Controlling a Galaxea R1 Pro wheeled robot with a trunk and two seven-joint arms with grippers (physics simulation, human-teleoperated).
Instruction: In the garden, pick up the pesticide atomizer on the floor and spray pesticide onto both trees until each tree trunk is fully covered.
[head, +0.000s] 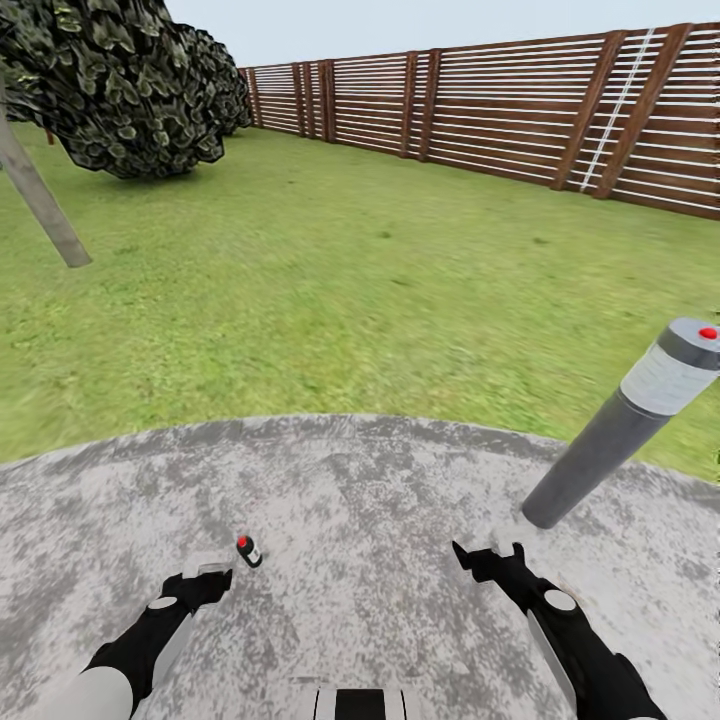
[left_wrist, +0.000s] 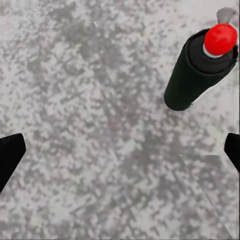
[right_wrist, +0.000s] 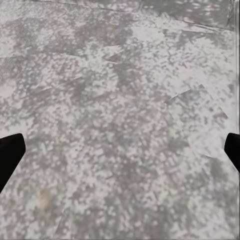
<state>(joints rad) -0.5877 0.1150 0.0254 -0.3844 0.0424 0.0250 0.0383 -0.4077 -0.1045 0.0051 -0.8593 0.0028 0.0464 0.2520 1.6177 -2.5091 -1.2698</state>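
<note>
**Figure: Both claws poised above the grey paving slab, with the pesticide atomizer unheld.**

The pesticide atomizer, a small dark cylinder with a red cap, stood upright on the paving slab, well in from the slab's far edge and just beside the left claw. In the left wrist view the bottle lay outside the wide-spread fingertips, so that claw held nothing. The right claw was likewise wide open and empty, over bare stone. The bottle looked rigid, light and smooth (probably easy to tip or let slip); the dark body below the cap seemed the soundest place to grip. Its contents could not be seen. A grey bollard rose near the slab's right edge; one tree trunk stood well apart on the grass.
</note>
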